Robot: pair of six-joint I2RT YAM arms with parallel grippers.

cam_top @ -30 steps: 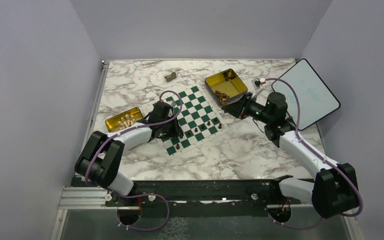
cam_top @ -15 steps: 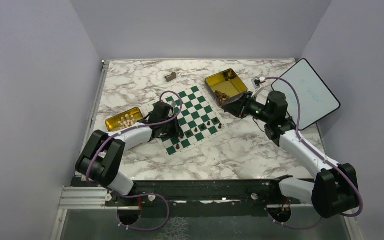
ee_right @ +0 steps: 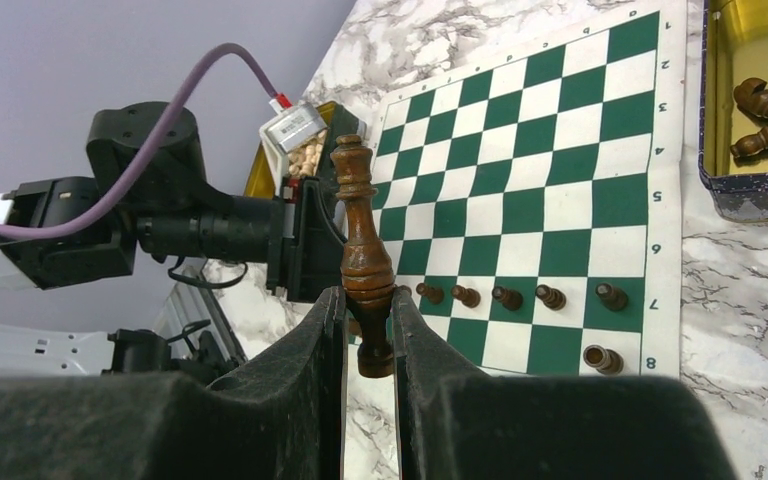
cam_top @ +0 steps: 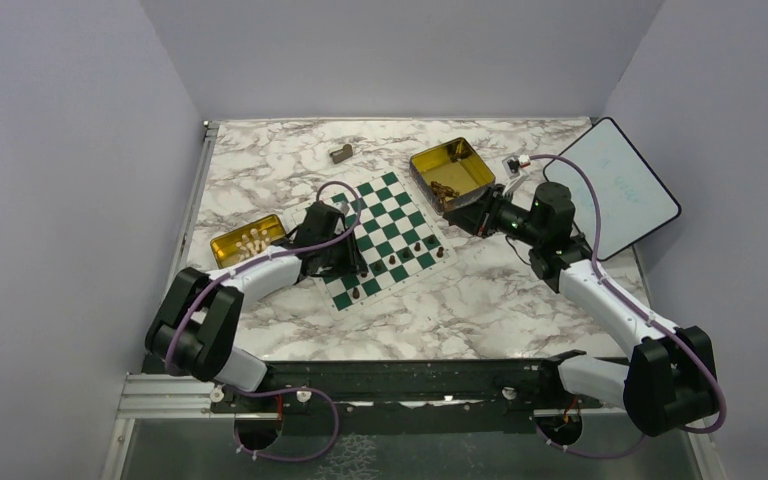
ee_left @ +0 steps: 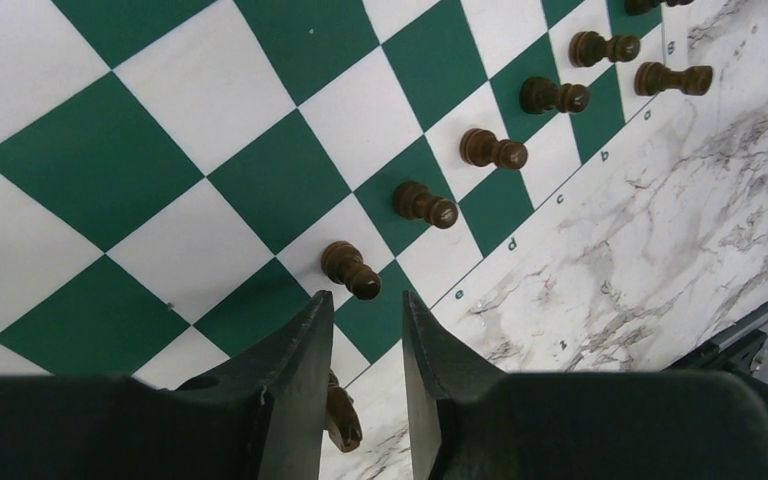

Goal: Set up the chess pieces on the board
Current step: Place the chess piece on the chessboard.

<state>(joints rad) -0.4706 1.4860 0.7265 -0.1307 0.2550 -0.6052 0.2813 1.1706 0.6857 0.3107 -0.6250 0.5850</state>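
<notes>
Left arm (cam_top: 260, 272) folded inward, left fingers (ee_left: 295, 385) slightly parted, right arm (cam_top: 600, 295) stretched forward, right fingers (ee_right: 305, 395) pinched close together

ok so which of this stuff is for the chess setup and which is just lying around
job: board, pawns on it, tall brown piece in right claw, gold tin of brown pieces
lying about: grey-tan block, white panel

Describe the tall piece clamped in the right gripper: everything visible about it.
The tall piece is dark brown and glossy, like turned wood: a crowned, knobbed head, a ringed collar, a slim neck swelling into a rounded body, a round foot. The right gripper pinches its lower body between both fingers, foot deeper in, head pointing out past the fingertips. Only the fingers appear to touch it.
</notes>
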